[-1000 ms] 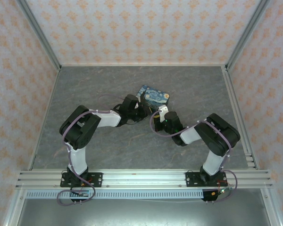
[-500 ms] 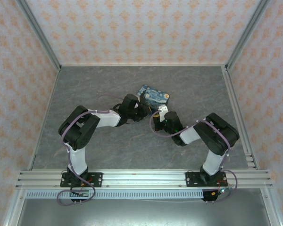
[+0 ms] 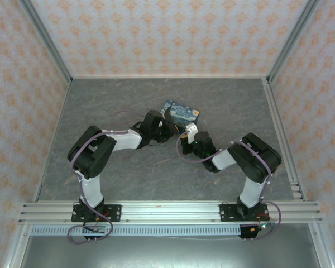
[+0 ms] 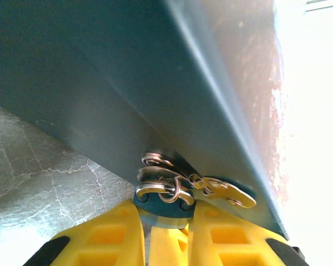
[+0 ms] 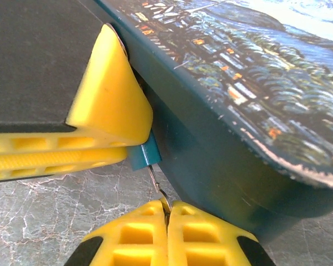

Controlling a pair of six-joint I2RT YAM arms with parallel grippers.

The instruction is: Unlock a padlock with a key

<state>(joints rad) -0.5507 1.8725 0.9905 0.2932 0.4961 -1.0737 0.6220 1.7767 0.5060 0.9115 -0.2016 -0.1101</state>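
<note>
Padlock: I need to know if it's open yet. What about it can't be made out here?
- Left wrist: padlock sits between left jaws, keyhole end hidden.
- Right wrist: only a corner shows; metal sliver pinched by right jaws could be key or shackle.
- Top view: too small, under both jaws.

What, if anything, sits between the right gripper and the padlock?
Nothing visible. The right gripper pinches a thin metal piece that runs straight to the padlock, which the left gripper holds. The tin lies alongside, not between.
</note>
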